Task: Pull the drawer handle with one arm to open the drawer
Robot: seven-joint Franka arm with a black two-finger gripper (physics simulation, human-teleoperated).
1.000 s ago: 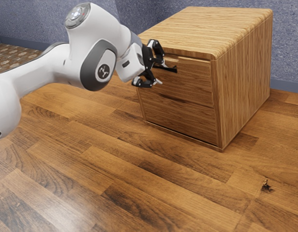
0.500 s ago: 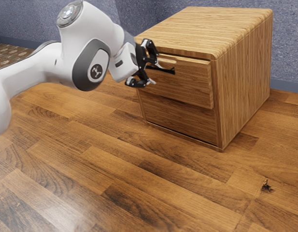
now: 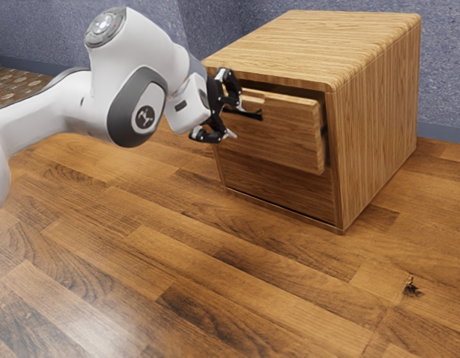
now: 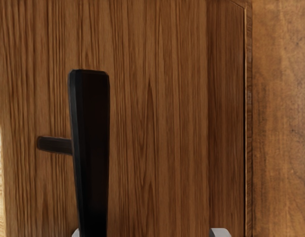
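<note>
My black gripper sits at the left front corner of a wooden cabinet, which stands far right on a wood-plank surface. Its fingers are spread wide. The black bar handle lies between them, close against one. The upper drawer stands partly pulled out, with a dark gap behind its front. The lower drawer sits flush.

We see a long black drawer handle standing off the brown wooden drawer front. A short black peg joins the two. A thin line runs down the wood beside them.
</note>
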